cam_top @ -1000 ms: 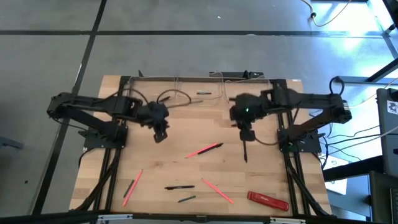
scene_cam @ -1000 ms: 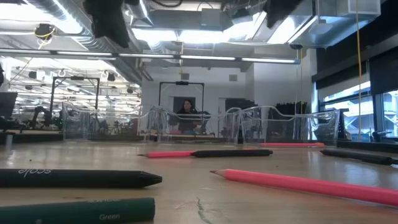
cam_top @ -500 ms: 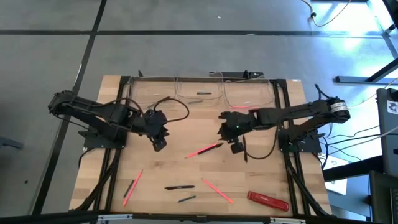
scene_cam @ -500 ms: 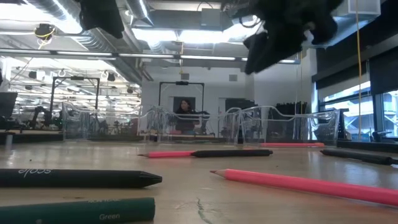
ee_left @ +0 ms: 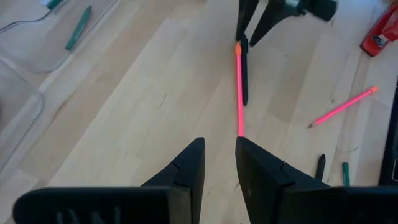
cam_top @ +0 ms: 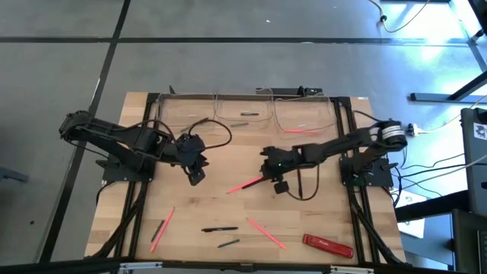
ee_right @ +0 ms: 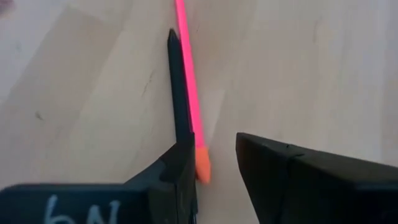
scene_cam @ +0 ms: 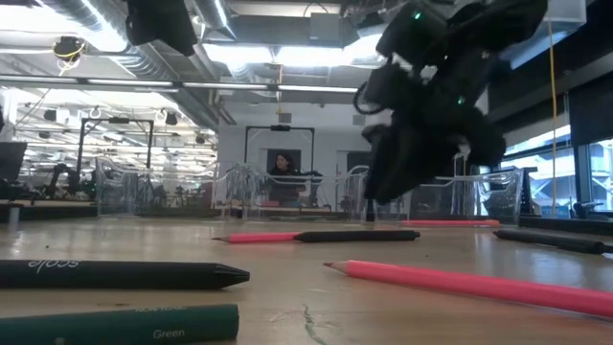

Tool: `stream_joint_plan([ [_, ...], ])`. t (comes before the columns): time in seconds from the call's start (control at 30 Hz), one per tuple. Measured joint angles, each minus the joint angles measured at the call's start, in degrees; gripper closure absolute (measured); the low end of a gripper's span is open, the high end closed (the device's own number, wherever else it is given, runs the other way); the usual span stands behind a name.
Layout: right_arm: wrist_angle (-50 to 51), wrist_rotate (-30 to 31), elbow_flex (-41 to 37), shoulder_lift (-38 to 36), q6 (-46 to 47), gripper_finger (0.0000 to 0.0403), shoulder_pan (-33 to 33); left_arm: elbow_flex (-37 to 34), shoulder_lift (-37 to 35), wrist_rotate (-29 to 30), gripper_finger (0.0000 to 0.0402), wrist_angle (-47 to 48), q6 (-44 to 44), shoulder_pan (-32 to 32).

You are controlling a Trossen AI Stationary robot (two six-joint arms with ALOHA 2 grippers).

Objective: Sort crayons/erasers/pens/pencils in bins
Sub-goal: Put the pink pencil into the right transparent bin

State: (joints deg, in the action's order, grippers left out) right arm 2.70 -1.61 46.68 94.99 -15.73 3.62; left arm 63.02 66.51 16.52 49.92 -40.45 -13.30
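Note:
A bright pink pencil (cam_top: 247, 183) lies flat mid-table with a black pen (ee_right: 179, 93) right alongside it. My right gripper (cam_top: 268, 175) has come down from above at the pair's right end. It is open, and the pencil's orange end (ee_right: 202, 168) sits between its fingers. My left gripper (cam_top: 196, 178) hovers to the left of the pair, open by a narrow gap (ee_left: 219, 146), touching nothing. Three clear bins (cam_top: 243, 108) stand along the far edge. The middle one holds a grey-green stick (cam_top: 243, 114) and the right one a pink stick (cam_top: 300, 129). My right gripper points down over the pink pencil's orange end (ee_right: 202, 169). One finger (ee_right: 180, 168) is on the black pen's side and the other (ee_right: 267, 162) is on the far side of the pencil. Whether either finger touches pencil or pen I cannot tell; both sticks lie flat on the table.
Near the front edge lie a pink stick with a dark one (cam_top: 162, 228), a black pen (cam_top: 219, 228), a short green stick (cam_top: 228, 243), another pink pencil (cam_top: 266, 234) and a flat red bar (cam_top: 327, 245). Black frame rails run along both table sides.
My right gripper has swung toward the table's left and come down, from above the table's right part to the right end of the pink pencil and black pen. My left gripper has shifted slightly toward the near edge. No stick has moved.

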Motion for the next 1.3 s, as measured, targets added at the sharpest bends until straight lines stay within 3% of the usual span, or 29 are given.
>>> stream_joint_plan([
  [0.23,-0.1,0.0,2.3,5.7,-0.9,0.0283,0.0,0.0,0.0,0.0,0.0319,-0.1,0.0,0.0],
  [0.87,4.8,-0.2,2.4,6.2,-1.3,0.0285,-1.5,0.0,0.0,0.4,0.0319,0.1,0.1,0.0],
  [1.3,5.0,-1.8,2.3,6.3,1.0,0.0366,-1.6,0.0,0.0,0.5,0.0319,0.2,0.1,0.0],
])
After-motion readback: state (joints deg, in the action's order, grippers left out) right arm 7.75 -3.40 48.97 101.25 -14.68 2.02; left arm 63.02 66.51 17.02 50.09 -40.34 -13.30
